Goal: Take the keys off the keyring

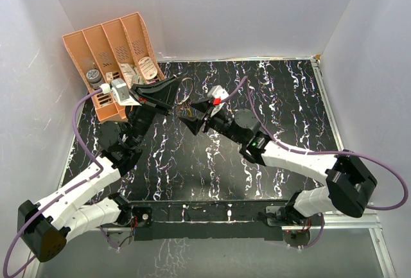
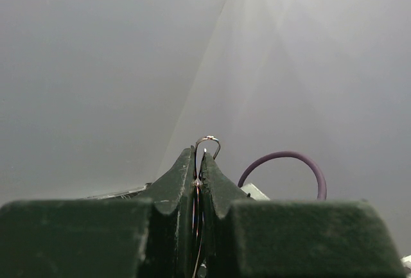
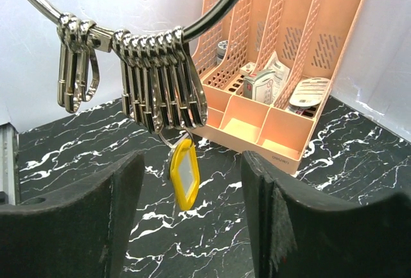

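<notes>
The keyring [image 3: 221, 5] is a thin silvery wire loop held up in the air, with several metal snap clips [image 3: 160, 79] strung on it. A yellow-headed key [image 3: 184, 172] hangs from one clip, just ahead of and between my right gripper's [image 3: 192, 185] open jaws, not touching them. No black key shows. My left gripper [image 1: 172, 93] is shut on the keyring [image 1: 188, 88]; in the left wrist view the wire [image 2: 209, 142] pokes out above the closed fingertips. My right gripper [image 1: 194, 121] sits just below and right of the ring.
An orange desk organiser [image 1: 112, 50] with small items in its compartments stands at the back left on the black marbled table [image 1: 276, 98]; it also shows in the right wrist view [image 3: 289, 98]. White walls enclose the table. Purple cables loop off both arms.
</notes>
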